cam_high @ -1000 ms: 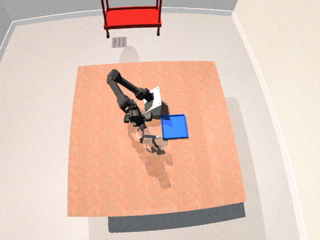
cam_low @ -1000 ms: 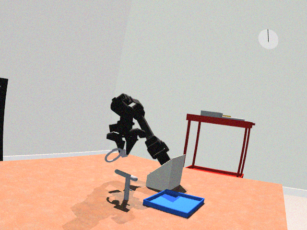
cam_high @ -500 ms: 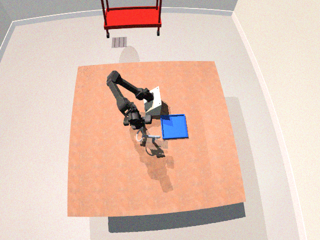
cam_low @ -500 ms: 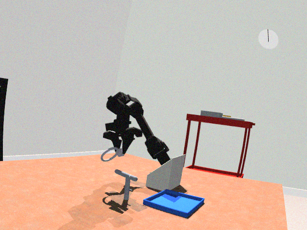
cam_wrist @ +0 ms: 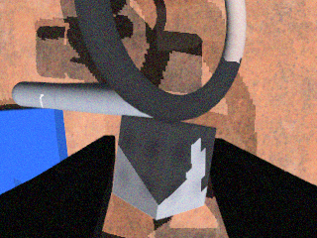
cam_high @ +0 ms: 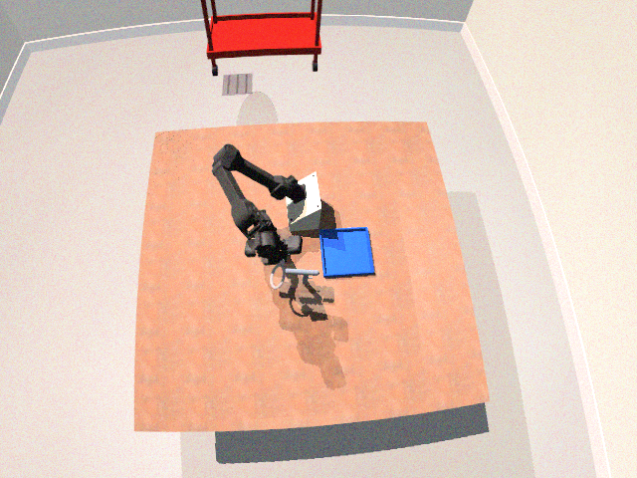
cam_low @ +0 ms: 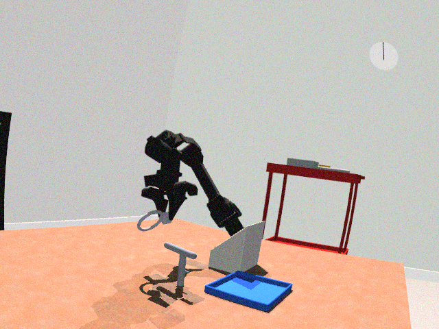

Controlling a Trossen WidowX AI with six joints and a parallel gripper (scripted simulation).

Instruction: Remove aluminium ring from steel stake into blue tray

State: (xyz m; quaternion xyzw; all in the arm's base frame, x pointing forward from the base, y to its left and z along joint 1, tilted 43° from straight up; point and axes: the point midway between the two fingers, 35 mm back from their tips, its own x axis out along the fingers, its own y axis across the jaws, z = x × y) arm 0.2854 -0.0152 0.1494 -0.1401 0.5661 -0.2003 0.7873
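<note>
Ring (cam_high: 271, 283) (cam_low: 140, 225) (cam_wrist: 237, 30) of pale grey metal hangs in the air, clear of the stake, held by its small welded tab (cam_low: 165, 217) (cam_wrist: 160, 164) in the black gripper (cam_high: 278, 255) (cam_low: 165, 218) (cam_wrist: 162, 147). The gripper's two fingers are closed on the tab from either side, and the gripper points downward.

In the exterior view, the ring is left of centre, sticking out to the left of the fingertips and tilted a little. Below it, in the lower middle of the frame, the steel stake (cam_high: 302, 271) (cam_low: 181, 271) (cam_wrist: 74, 96) stands upright on the orange-tan table (cam_high: 205, 359) (cam_low: 337, 283) (cam_wrist: 277, 99), its cross-bar making a T shape. To the right of the stake sits a shallow square blue tray (cam_high: 324, 257) (cam_low: 235, 301) (cam_wrist: 61, 131), with no ring in it.

From the top view, the ring appears just beside the left end of the cross-bar, near the centre of the frame, with the tray to the right.

The wrist view shows the ring large at the top, the tab between the dark fingers, the cross-bar at the left and a corner of the tray at the left edge.

The black arm (cam_high: 231, 192) (cam_low: 207, 182) reaches from a pale wedge-shaped base (cam_high: 312, 187) (cam_low: 252, 244). Behind the table stands a red cart (cam_high: 265, 51) (cam_low: 311, 173).
</note>
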